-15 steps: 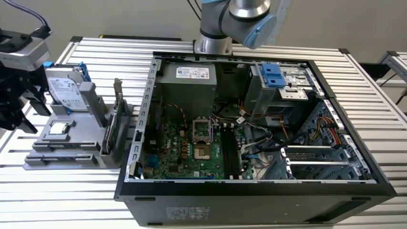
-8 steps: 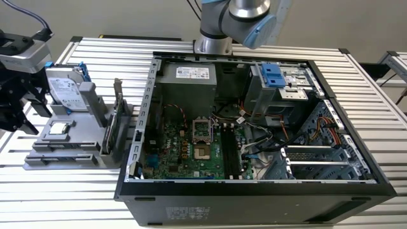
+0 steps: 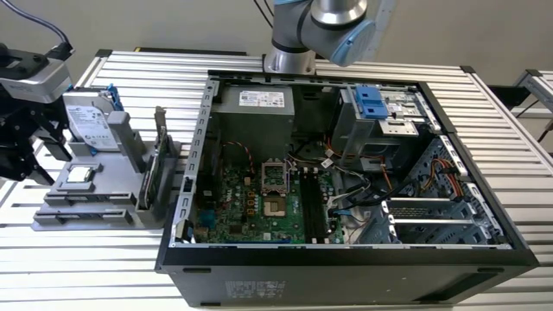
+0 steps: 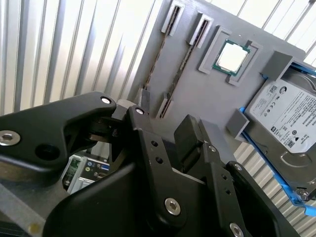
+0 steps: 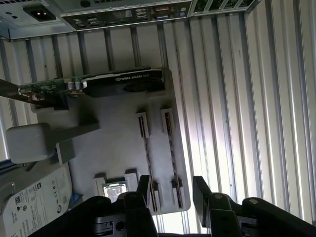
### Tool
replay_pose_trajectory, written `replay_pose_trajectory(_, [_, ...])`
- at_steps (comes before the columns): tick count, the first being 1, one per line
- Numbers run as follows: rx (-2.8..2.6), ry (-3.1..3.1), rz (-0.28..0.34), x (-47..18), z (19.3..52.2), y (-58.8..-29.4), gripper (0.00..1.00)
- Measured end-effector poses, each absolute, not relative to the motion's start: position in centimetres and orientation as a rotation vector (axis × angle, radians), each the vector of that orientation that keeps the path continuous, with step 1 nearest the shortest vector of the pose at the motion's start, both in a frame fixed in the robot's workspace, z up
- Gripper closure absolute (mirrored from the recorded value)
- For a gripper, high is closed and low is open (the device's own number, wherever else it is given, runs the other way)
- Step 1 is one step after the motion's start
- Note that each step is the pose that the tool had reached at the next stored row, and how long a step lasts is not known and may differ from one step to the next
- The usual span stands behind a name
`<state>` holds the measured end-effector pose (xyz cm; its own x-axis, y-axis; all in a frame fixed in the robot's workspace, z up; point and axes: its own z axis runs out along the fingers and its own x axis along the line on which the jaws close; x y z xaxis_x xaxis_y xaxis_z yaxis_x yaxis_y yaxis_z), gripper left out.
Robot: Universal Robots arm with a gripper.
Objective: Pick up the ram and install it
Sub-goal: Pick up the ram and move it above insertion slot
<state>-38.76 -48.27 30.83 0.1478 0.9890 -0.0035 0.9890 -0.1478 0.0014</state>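
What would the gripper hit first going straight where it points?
Likely the ram, on edge in the holder; the open gripper lines up over it in the first wrist view, though depth is unclear.

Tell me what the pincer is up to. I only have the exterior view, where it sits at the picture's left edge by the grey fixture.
Observer: The first wrist view shows the pincer open, with nothing held.
Operator: And the ram?
Observer: The ram stands on edge in the grey fixture, one of two thin strips side by side. It is not gripped.
Operator: How close is the pincer to it?
Observer: I cannot tell the height. In that picture, one end of the ram shows in the gap of the open pincer.
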Motion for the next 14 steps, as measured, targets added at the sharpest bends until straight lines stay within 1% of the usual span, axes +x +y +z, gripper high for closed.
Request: replay_pose_trajectory(14, [2.377,2.049,-0.003,-38.76,30.13,-48.27,0.00])
